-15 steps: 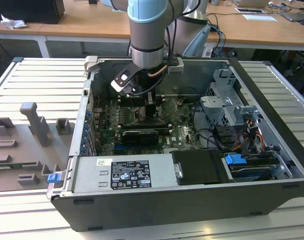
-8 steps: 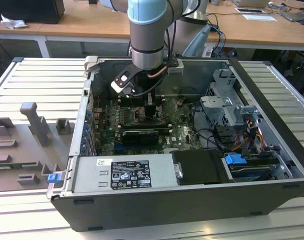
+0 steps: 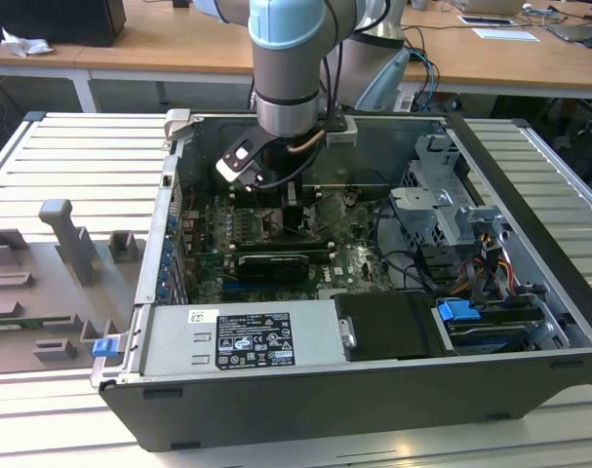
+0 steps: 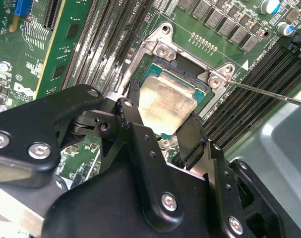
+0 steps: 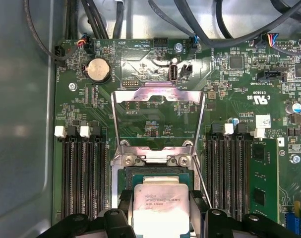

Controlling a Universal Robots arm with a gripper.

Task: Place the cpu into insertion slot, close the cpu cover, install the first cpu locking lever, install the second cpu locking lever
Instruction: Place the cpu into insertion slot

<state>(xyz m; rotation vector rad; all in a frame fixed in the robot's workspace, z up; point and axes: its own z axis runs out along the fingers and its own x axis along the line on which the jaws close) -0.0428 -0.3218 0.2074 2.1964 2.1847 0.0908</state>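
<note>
End effector (image 4: 163, 115) gripped cpu (image 4: 165, 104), tilted over insertion slot (image 4: 200, 89); skewed release risked bending contact pins.

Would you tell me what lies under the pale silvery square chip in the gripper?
Around the pale silvery square chip, gripped by the black gripper, the open socket shows a dark edge and green rim; the part beneath is covered.

A: What's in the case (image 3: 374, 414)?
B: A green board (image 5: 155, 74) with a coin cell (image 5: 97, 69) and black memory slots (image 5: 81, 168); a labelled power supply (image 3: 247, 336) along the near wall.
A: And outside it?
B: Grey blocks (image 3: 66, 239) on the exterior view's left, a blue clip (image 3: 104, 346) near them.
</note>
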